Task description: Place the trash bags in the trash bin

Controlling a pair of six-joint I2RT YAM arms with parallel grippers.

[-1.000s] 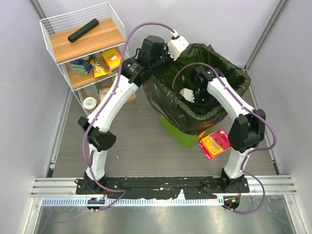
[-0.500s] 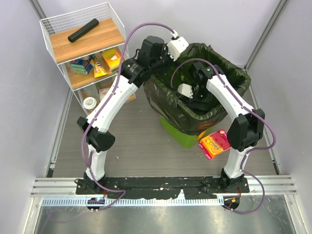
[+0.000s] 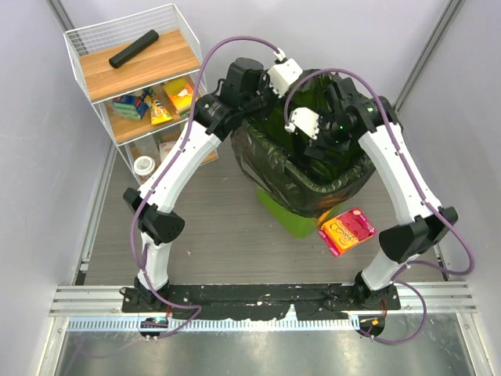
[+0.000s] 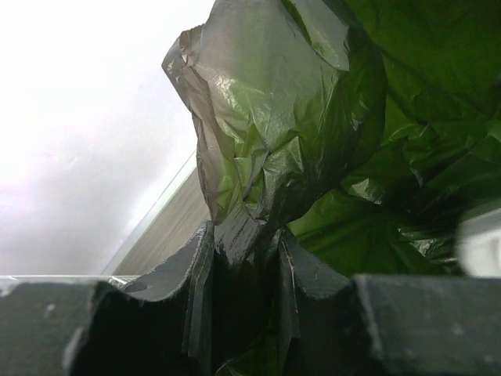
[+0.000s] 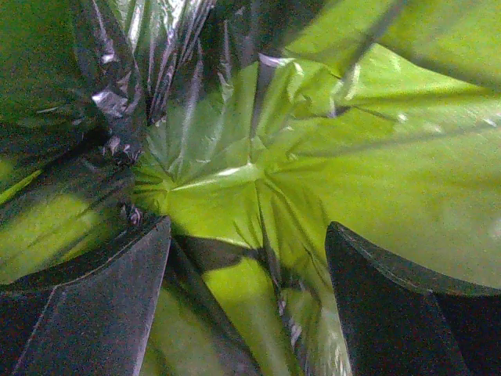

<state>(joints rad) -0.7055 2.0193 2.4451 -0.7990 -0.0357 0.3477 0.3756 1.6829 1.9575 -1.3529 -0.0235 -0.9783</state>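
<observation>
One trash bag (image 3: pixel 266 168), thin, glossy and black, crinkled all over, lining the lime-green bin (image 3: pixel 288 218) and draped over its rim. Slack film hanging down the outer walls, with only a strip of green wall showing low on the near side. See-through against the light: grey at the bunched rim, yellow-green deep inside, folds running to a gathered centre. Pinched at its far-left rim by the left gripper (image 4: pixel 244 235), a fold of film clamped between the two fingers and rising above them in a crumpled peak. Reaching into the mouth of the bag, the right gripper (image 5: pixel 246 229), fingers spread wide, nothing between them, green-lit film below. To the near right of that gripper, on the table beside the bin, a red and orange snack packet (image 3: pixel 346 230). Well to the left of the left gripper, a white wire shelf (image 3: pixel 117 23), with a black roll (image 3: pixel 133 48) on its top board and a roll of tape (image 3: pixel 143 165) low down.
</observation>
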